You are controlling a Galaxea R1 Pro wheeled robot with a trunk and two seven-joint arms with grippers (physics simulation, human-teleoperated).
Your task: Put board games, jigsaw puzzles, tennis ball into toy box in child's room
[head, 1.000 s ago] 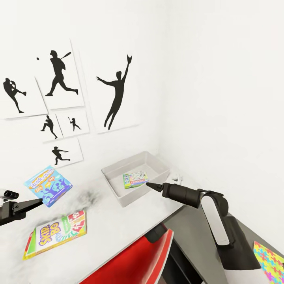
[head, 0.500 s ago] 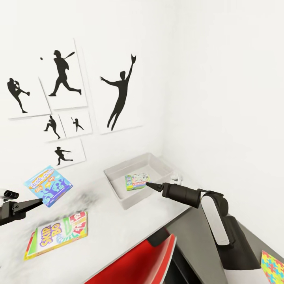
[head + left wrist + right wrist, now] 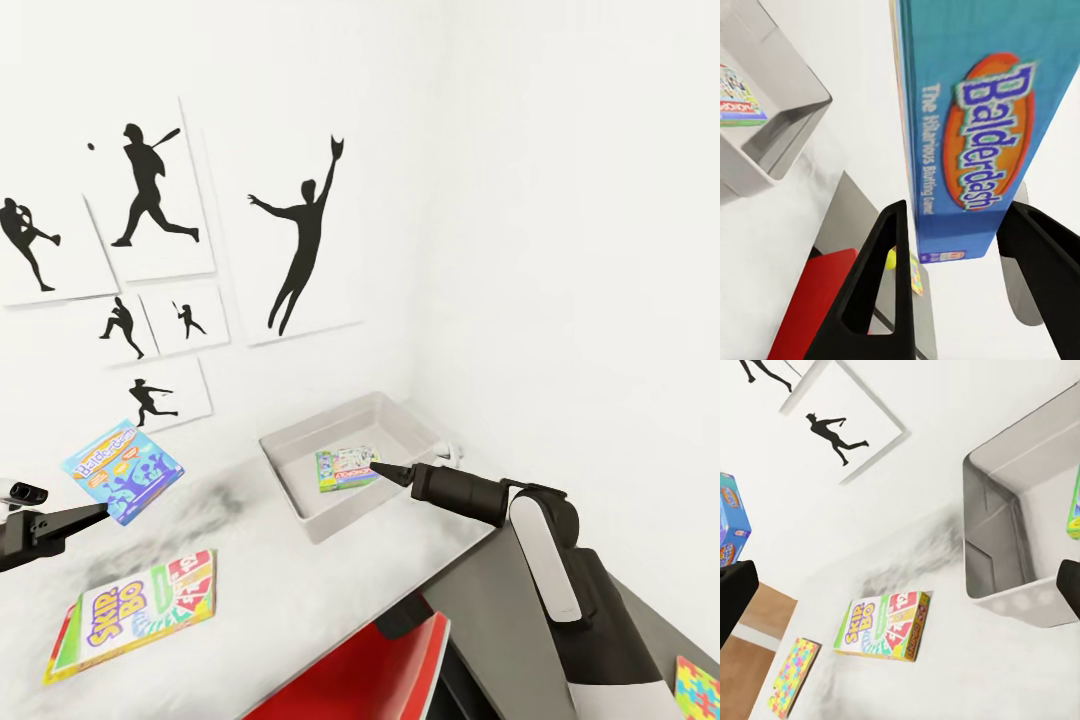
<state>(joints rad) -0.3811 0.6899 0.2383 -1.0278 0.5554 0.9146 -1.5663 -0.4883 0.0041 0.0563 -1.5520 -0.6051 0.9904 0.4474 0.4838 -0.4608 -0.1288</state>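
Note:
My left gripper (image 3: 98, 514) is shut on the small blue board game (image 3: 122, 470), held in the air above the left of the table (image 3: 300, 580); in the left wrist view its lid (image 3: 971, 135) stands between both fingers (image 3: 881, 289). The grey toy box (image 3: 300, 500) sits by the corner with a green-edged board game (image 3: 347, 467) lying inside. My right gripper (image 3: 386, 469) hovers at the box's near rim, open and holding nothing. A yellow-edged board game (image 3: 135, 612) lies flat on the table. A jigsaw puzzle (image 3: 700, 688) lies on the lower grey section. The tennis ball (image 3: 891, 259) peeks out beside it.
A red chair (image 3: 365, 675) is tucked under the table's front edge. Black baseball-player silhouette pictures (image 3: 300, 240) hang on the white wall behind the table. The dark-grey cabinet section (image 3: 500, 600) runs along the right wall under my right arm.
The whole view has shifted a little, so the camera moved. Both arms keep their pose, the blue board game stays gripped and the right gripper stays at the toy box.

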